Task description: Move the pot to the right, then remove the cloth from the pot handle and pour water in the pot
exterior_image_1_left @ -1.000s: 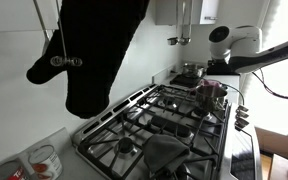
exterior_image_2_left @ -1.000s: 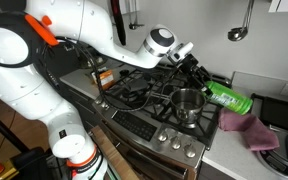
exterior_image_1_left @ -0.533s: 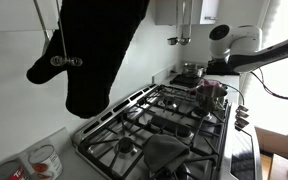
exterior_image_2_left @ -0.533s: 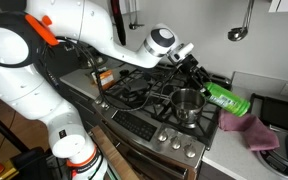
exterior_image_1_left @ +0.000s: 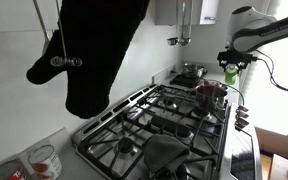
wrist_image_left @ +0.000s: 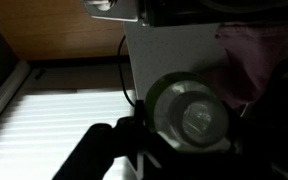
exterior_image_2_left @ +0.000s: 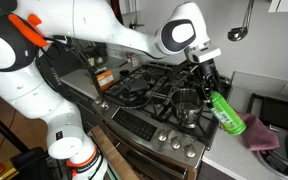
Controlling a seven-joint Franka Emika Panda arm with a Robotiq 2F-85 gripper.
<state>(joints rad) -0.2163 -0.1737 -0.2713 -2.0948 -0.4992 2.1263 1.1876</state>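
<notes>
**Gas hob, near to far.** Nearest the camera, the cloth [exterior_image_1_left: 167, 155] lies bunched on the grate of the hob [exterior_image_1_left: 124, 125]. It is well apart from the pot, so the cloth step is judged done. Farther back, toward the right of the hob, the pot [exterior_image_1_left: 212, 92] stands upright on a burner, where it stood a second ago. The pot handle is too small to make out.

**Change.** A second ago the green bottle [exterior_image_2_left: 227, 113] lay almost level, low beside the pot. The arm [exterior_image_2_left: 104, 25] has since turned, and the bottle now hangs steeply with one end down. The pincer [exterior_image_2_left: 208, 78] is pinching the bottle at its upper end.

- In one exterior view the bottle sits just right of the pot; in another it appears above the pot's rim.
- The wrist view looks along the bottle at a round end. Whether this is the mouth or the base cannot be told.
- No stream of water is visible.

**Meaning.** The pour, the last step, is judged to be over. The bottle's lower end may still need setting down on the worktop.

Far right, a pink rag [exterior_image_2_left: 263, 135] rests on the worktop [exterior_image_2_left: 229, 155].
</notes>
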